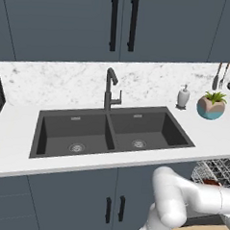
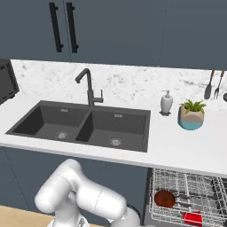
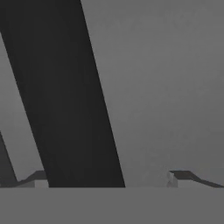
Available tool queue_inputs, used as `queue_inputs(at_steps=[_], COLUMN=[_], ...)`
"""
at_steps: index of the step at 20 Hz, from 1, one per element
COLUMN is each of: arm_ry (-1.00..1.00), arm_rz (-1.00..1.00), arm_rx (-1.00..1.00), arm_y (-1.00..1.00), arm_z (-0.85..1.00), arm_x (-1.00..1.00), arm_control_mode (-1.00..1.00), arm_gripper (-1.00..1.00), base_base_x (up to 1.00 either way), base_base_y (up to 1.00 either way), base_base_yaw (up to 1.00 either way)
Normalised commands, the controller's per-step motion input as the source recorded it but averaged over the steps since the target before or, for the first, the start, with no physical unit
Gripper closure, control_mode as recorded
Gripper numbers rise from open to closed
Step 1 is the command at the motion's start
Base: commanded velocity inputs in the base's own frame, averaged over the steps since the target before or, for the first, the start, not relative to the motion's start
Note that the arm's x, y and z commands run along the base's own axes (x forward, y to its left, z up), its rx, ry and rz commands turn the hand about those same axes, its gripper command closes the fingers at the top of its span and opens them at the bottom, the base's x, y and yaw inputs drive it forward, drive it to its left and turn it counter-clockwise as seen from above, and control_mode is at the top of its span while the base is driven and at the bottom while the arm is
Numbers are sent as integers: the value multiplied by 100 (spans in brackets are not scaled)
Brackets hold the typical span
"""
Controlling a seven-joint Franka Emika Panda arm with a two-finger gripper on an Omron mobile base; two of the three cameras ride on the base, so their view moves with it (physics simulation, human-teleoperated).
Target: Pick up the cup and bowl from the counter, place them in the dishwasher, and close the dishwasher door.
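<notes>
Facing a flat dark grey surface at close range, fingers point(image 3: 109, 179) spread wide, nothing between them, one tip point(image 3: 37, 178) low left, the other low right; a broad darker band slanting between the tips. Pulled out below the white worktop point(image 2: 186, 148): dishwasher rack point(image 2: 186, 197), holding a brown bowl point(image 2: 164, 199) and a red cup point(image 2: 192, 218).

Brown bowl point(image 2: 164, 198) and red cup point(image 2: 192, 218) (both racked) in dishwasher point(image 2: 188, 186).
</notes>
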Motion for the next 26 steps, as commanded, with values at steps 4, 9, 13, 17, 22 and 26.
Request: queue_inputs(at_steps=[4,9,13,17,22,26], arm_ry=[-23,-14,-1,0,1,11], arm_rz=[-12,-11,-6,-6,-5,-1], arm_rx=[0,0,0,0,0,0], arm_y=[9,16,7,6,4,0], arm_z=[15,16,26,18,13,17], arm_x=[86,95,100,100,100,100], arm_control_mode=[-100,-100,-100,-100,-100,-100], arm_gripper=[-100,-100,-100,-100,-100,-100], base_base_x=[0,0,0,0,0,0], base_base_y=[0,0,0,0,0,0], base_base_yaw=[0,0,0,0,0,0])
